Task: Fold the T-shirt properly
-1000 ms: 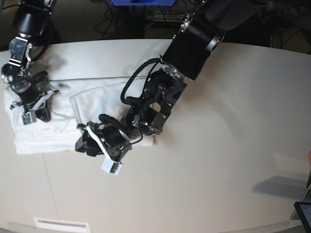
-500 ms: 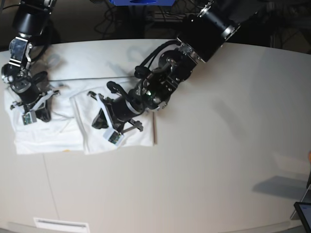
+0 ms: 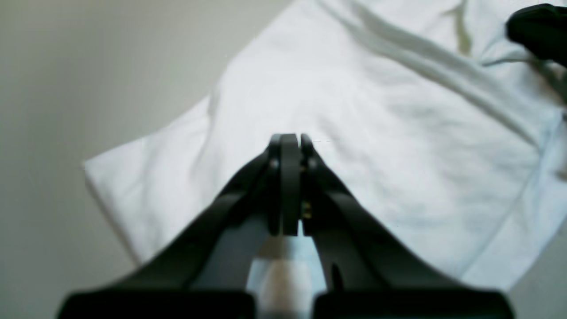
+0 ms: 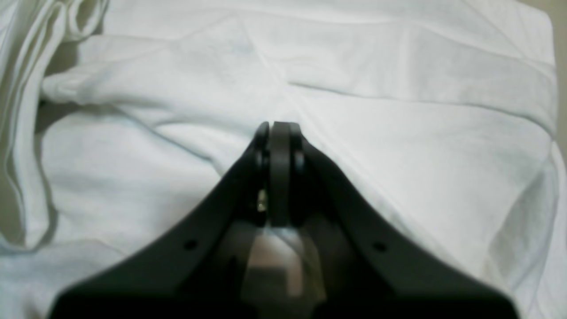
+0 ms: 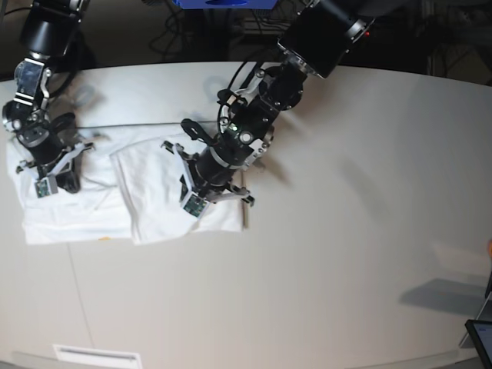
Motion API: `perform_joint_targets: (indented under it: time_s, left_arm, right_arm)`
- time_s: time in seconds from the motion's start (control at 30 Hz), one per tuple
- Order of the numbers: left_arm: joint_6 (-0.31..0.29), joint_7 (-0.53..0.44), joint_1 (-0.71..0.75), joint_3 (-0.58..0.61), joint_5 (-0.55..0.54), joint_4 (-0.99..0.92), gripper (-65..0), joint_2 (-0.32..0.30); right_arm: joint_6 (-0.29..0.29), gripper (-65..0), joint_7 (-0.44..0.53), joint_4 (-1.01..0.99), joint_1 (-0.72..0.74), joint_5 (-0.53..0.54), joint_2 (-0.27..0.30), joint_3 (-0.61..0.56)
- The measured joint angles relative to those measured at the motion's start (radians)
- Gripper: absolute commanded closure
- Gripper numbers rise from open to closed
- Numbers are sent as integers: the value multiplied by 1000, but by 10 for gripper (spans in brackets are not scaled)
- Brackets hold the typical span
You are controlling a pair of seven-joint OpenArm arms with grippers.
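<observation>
The T-shirt lies on the left of the table, plain white side up, with a folded panel on its right part. Close above that panel, my left gripper is shut, and the left wrist view shows its fingertips pressed together with no cloth between them. My right gripper hovers above the shirt's left part. It is also shut, its tip above wrinkled cloth with nothing pinched.
The pale table stretches right of the shirt. A thin brown strip runs along the panel's right edge. A dark device corner sits at the far right front. Cables and dark gear lie beyond the table's back edge.
My left gripper came down from the shirt's front edge to above the panel and shut empty. The panel now lies flat and uncovered. The right arm has not moved.
</observation>
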Motion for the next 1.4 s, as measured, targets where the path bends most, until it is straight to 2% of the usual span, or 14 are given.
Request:
perform_joint_targets:
  time_s: [0.27,0.3,0.4,0.67,0.8,0.93,1.03,1.17,1.23,1.3,1.4]
  left_arm:
    - [-2,-5,-25,5,-1,-130,0,13]
    - [-3,-38,-13,8,-1,-134,0,7]
    - [0,-52,10,1,4,-128,0,6]
    - [-19,-51,23,13,-14,-60,0,-90]
    - [-20,-46,23,9,-16,-28,0,-147]
    - [-18,-46,23,4,-13,-11,0,-193]
    - [-6,-38,20,2,-4,-6,0,-210]
    - [-5,-34,38,1,-3,15,0,-219]
    - [-2,-16,63,0,0,58,0,-230]
    - [-14,18,85,-25,-14,116,0,-240]
    - [-5,20,127,-109,-3,239,0,-242]
  right_arm:
    - [0,0,1,0,0,0,0,0]
    - [0,0,1,0,0,0,0,0]
    - [-1,0,0,0,0,0,0,0]
    - [1,0,-31,48,-10,-15,-3,-4]
    - [0,-1,-48,125,-57,-26,-23,-31]
    - [10,-10,-156,232,-85,-44,-38,-45]
    - [0,-81,-244,346,-92,-56,-62,-32]
    - [7,-164,-301,517,-80,-29,-64,-32]
    - [3,-206,-364,570,-71,-40,-63,-26]
    - [20,-251,-425,591,-52,-27,-72,35]
    - [5,-315,-535,591,8,23,-64,154]
